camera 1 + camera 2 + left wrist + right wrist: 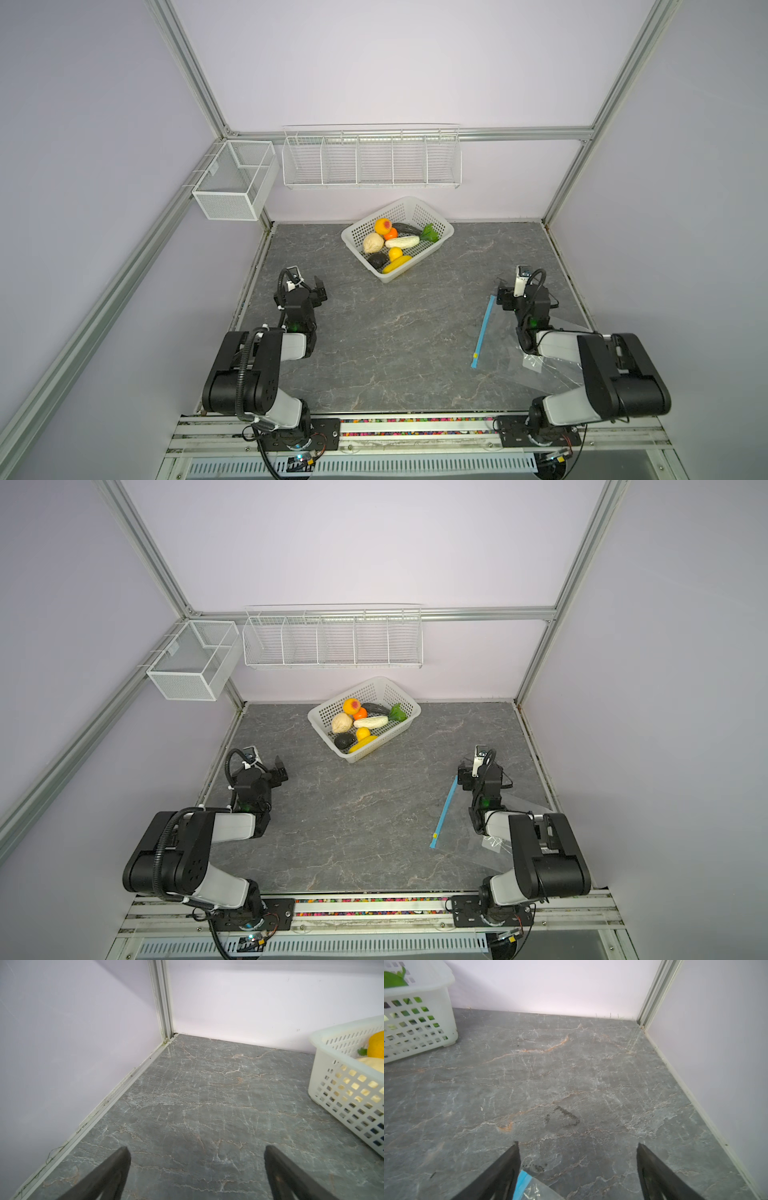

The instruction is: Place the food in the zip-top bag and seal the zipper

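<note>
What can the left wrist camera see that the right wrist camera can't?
Only the left wrist view: a round yellow fruit inside the white basket.
Only the right wrist view: a corner of the zip-top bag with its blue zipper, and a dark scuff mark on the table.
Both: the white basket, the grey table, and an open gripper holding nothing, the left gripper and the right gripper.

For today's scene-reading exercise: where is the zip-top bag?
In both top views the zip-top bag lies flat on the table, right side, beneath the right arm, its blue zipper facing the centre, apart from the white basket.
</note>
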`<state>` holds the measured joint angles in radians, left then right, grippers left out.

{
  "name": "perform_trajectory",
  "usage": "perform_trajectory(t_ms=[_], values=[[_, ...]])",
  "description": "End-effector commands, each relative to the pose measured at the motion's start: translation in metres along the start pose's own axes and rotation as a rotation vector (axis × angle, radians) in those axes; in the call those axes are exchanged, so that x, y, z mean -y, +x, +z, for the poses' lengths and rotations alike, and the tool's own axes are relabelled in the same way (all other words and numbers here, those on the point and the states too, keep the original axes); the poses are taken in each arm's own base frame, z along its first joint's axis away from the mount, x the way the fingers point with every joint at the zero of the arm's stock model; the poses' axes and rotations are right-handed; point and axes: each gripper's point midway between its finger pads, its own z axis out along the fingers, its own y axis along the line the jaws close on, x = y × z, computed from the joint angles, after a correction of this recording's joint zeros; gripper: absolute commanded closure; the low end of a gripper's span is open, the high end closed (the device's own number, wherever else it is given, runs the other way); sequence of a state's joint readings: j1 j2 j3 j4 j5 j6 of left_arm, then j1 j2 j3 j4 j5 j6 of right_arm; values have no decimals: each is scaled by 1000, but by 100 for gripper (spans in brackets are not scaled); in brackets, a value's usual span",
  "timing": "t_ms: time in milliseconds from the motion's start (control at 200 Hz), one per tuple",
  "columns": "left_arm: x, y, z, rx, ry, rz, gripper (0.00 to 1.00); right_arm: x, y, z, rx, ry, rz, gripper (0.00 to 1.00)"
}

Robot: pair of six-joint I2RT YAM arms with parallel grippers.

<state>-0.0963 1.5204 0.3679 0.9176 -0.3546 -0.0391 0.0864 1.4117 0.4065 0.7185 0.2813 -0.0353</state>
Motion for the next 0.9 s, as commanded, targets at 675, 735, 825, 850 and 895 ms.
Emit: perform_trajectory(t_ms=[675,735,825,850,895], values=[[70,-50,-27,-356,96,-449,0,-179,-84,-34,-52,-453,51,12],[90,-44,-24,-437,154,-500,0,-186,-84,-30,-80,-467,68,12],[120,-42,-18,-528,238,-586,0,-196,-86,-24,-96,-489,94,12],[127,-43,-16,-544,255,-597,0,-199,-89,-23,-97,-496,101,12],[139,-44,-14,-573,272,-608,0,-204,-89,-19,-107,-507,107,12]])
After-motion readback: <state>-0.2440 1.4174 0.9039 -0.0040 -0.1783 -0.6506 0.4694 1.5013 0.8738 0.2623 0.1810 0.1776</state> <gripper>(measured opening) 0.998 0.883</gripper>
